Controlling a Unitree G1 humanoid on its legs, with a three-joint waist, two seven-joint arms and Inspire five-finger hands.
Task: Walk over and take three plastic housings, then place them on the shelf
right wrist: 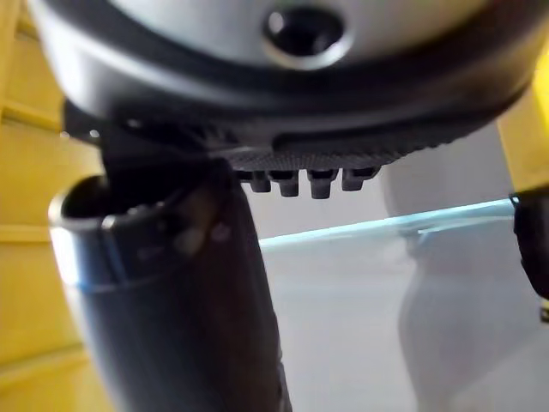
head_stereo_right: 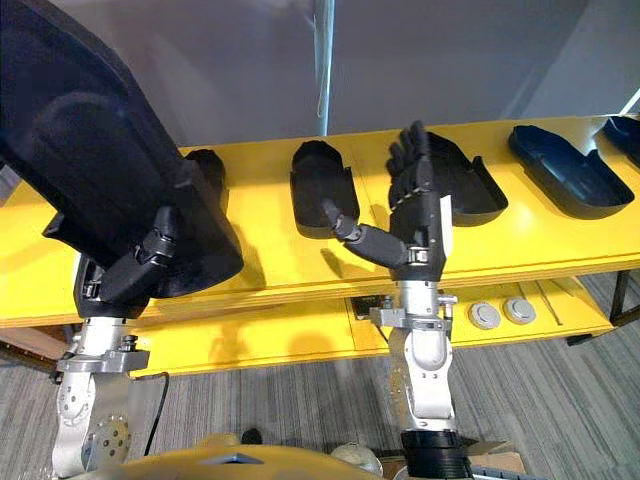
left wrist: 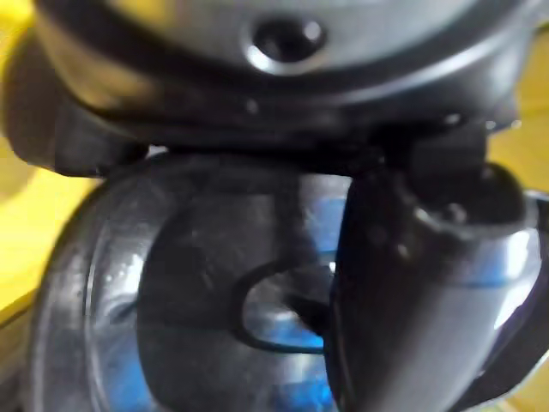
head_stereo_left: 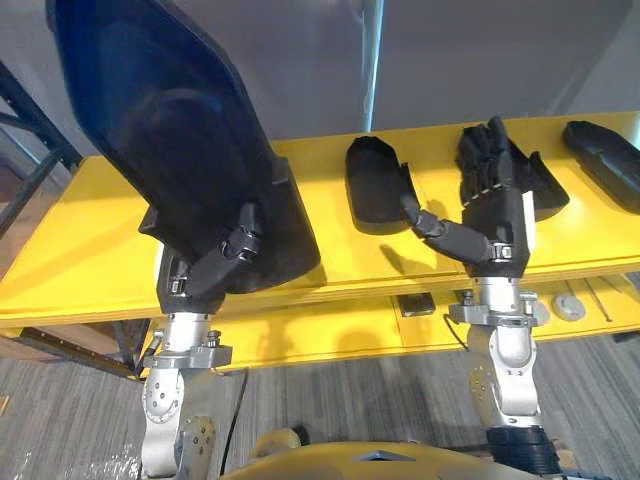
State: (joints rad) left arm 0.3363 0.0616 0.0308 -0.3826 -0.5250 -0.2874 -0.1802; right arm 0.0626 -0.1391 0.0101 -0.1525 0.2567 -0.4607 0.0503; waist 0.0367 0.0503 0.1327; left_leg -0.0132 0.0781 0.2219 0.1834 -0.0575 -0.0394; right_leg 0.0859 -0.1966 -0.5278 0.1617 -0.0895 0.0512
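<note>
Your left hand [head_stereo_left: 225,262] is clamped on a housing [head_stereo_left: 170,130], tilted up at 10 o'clock over the shelf [head_stereo_left: 80,250]; your right hand [head_stereo_left: 495,215] hangs spread and empty at 3 o'clock; other housings [head_stereo_left: 375,185] already lie shelved, so I judge this one remains to set down.

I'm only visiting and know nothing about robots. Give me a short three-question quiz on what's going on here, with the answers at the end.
1. True or false: the left robot hand is gripping a large black plastic housing.
2. The right robot hand is: A) open with straight fingers, holding nothing; B) closed around a housing; C) resting flat on the floor.
3. Fill in: the other housings lie on a ____ shelf.
Key: 1 true; 2 A; 3 yellow.
</note>
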